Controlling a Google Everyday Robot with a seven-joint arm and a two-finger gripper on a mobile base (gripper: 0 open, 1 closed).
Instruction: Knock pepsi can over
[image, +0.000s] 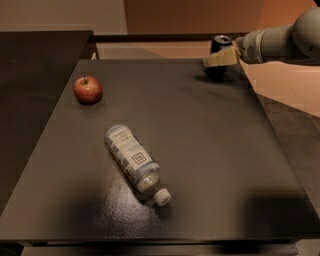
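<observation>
The pepsi can (220, 43), dark with a silver top rim, stands upright at the far right corner of the dark table (200, 150). My gripper (209, 60), beige at the end of a grey arm (272, 42) reaching in from the right, is right in front of the can and covers its middle. I cannot tell whether it touches the can.
A clear plastic water bottle (134, 163) with a white cap lies on its side near the table's middle front. A red apple (87, 89) sits at the left back. A second dark surface (35, 75) adjoins on the left. The floor lies to the right.
</observation>
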